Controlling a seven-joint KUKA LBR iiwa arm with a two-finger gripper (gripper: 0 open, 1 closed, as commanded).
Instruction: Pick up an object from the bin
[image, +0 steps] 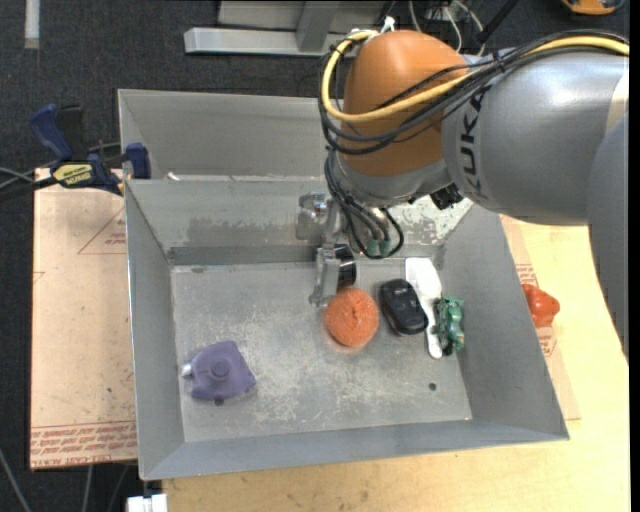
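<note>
Near the middle of the bin (150, 330), a little toward its back wall, the end effector (330, 285) hangs low over the floor, just up and to the left of an orange ball (352, 318). Its tip is very close to the ball's upper left edge; whether the two touch cannot be made out. How far open the end effector is, I cannot tell, since the wrist and its cables crowd in over it. Nothing appears to be in its grasp.

The ball is rough-skinned and round, and sits on the bare floor right of centre. Just beside it to the right lies a black mouse (403, 306), then a white bar (424, 280) and a small green piece (450, 322) by the right wall. A purple toy (220, 373) lies well apart in the near left corner.

The step in hand looks like the approach, with the descent nearly done and no grasp made. Judging by position, the ball is the likeliest target. The next move calls for centring over the ball, not off to its side, opening wide enough to straddle it, and then closing. Being round, the ball may roll away if it is nudged off-centre, and the mouse close by leaves little room on that side.
</note>
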